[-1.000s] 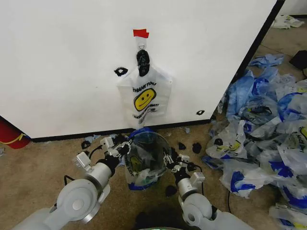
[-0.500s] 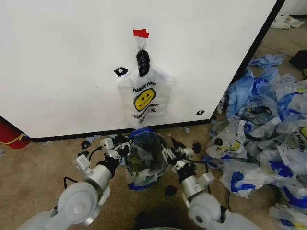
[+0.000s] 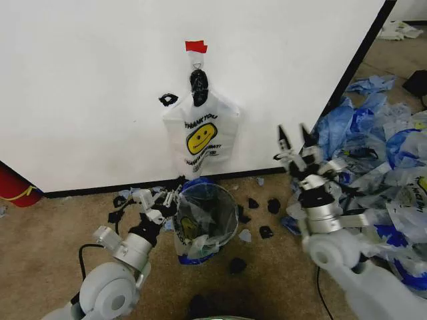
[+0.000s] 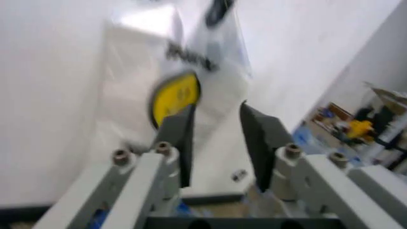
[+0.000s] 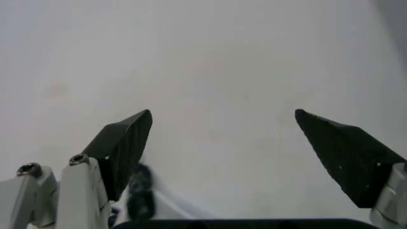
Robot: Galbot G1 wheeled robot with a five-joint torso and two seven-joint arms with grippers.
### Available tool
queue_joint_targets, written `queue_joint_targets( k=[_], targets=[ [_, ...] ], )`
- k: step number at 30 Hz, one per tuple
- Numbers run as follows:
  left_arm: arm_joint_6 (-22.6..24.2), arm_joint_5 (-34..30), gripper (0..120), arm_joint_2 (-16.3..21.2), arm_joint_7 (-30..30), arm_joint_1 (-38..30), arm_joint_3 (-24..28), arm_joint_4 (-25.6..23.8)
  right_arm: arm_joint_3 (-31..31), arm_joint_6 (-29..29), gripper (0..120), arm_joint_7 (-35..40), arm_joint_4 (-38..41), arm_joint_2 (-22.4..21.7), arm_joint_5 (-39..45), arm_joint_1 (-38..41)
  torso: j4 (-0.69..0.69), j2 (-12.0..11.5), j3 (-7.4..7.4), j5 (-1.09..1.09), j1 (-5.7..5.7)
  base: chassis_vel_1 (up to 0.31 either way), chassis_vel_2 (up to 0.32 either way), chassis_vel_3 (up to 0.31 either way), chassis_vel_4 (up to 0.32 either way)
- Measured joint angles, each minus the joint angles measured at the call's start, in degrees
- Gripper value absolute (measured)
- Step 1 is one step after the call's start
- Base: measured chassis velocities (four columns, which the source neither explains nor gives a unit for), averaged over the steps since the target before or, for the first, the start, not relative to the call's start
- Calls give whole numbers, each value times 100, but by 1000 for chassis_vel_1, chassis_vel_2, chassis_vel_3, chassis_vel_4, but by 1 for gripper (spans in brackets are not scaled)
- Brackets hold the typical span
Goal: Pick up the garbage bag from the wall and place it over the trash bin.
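The garbage bag [image 3: 189, 233], translucent with yellow and blue print, is draped over the round trash bin [image 3: 212, 203] on the floor before the wall [image 3: 93, 100]. My left gripper [image 3: 163, 203] is open at the bin's left rim; its wrist view shows its empty fingers [image 4: 180, 138] pointing toward the wall [image 4: 51, 95]. My right gripper [image 3: 293, 138] is raised to the right of the bin, open and empty, facing the wall [image 5: 222, 57], its fingertips [image 5: 124, 143] wide apart. A smiley bag [image 3: 200, 137] [image 4: 178, 90] hangs from a black knot [image 3: 199, 87] under red tape [image 3: 195, 46].
A heap of blue and white plastic bags [image 3: 373, 200] covers the floor on the right. Black scraps [image 3: 273, 205] lie around the bin, and one [image 3: 168, 99] sticks to the wall. A red object [image 3: 13, 187] sits at the far left by the wall's base.
My right gripper has left the bin's right rim and risen up and to the right, toward the wall. The left gripper stays by the left rim; the bag remains over the bin.
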Motion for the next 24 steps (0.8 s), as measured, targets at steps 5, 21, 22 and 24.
queue_joint_targets(
  k=[5,21,22,24],
  targets=[
    [-2,722,50,-504,48,138,-489,5,1026,33,91,200,291,225,-330,-735,-2,0,0,1,0,0,0,0,0],
    [-693,2262,100,-2208,563,505,-2006,628,2127,-157,100,1069,459,1464,-2350,-2248,-2,1,-1,-2,-1,0,0,0,0],
    [-791,2405,100,-2271,612,496,-2088,726,2087,-152,100,1100,440,1567,-2461,-2353,-2,1,-1,-2,0,0,0,0,0],
    [-992,2664,100,-2353,712,491,-2224,902,1966,-145,100,1151,362,1734,-2676,-2511,-2,1,-1,-2,-1,0,0,0,0]
  ],
)
